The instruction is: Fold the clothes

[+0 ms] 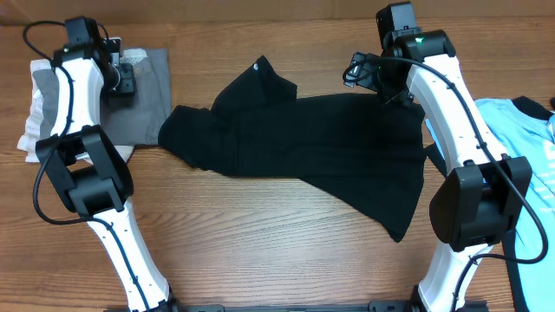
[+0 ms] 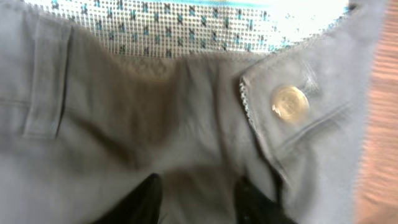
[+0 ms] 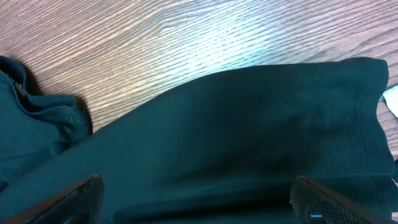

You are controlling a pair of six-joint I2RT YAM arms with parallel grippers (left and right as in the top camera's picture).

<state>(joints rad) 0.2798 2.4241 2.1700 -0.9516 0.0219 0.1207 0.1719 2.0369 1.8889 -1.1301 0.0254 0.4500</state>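
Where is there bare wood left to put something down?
The widest free patch of table lies in front, between the black shirt and the near edge. A narrower strip runs along the back edge above the shirt. Crowded: grey trousers left, light blue shirt right.

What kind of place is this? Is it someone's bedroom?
Probably not a bedroom. It looks like a robot lab or workshop. Two white robot arms stand at a wooden table, and clothes are laid out there: a black shirt, grey trousers and a light blue shirt.
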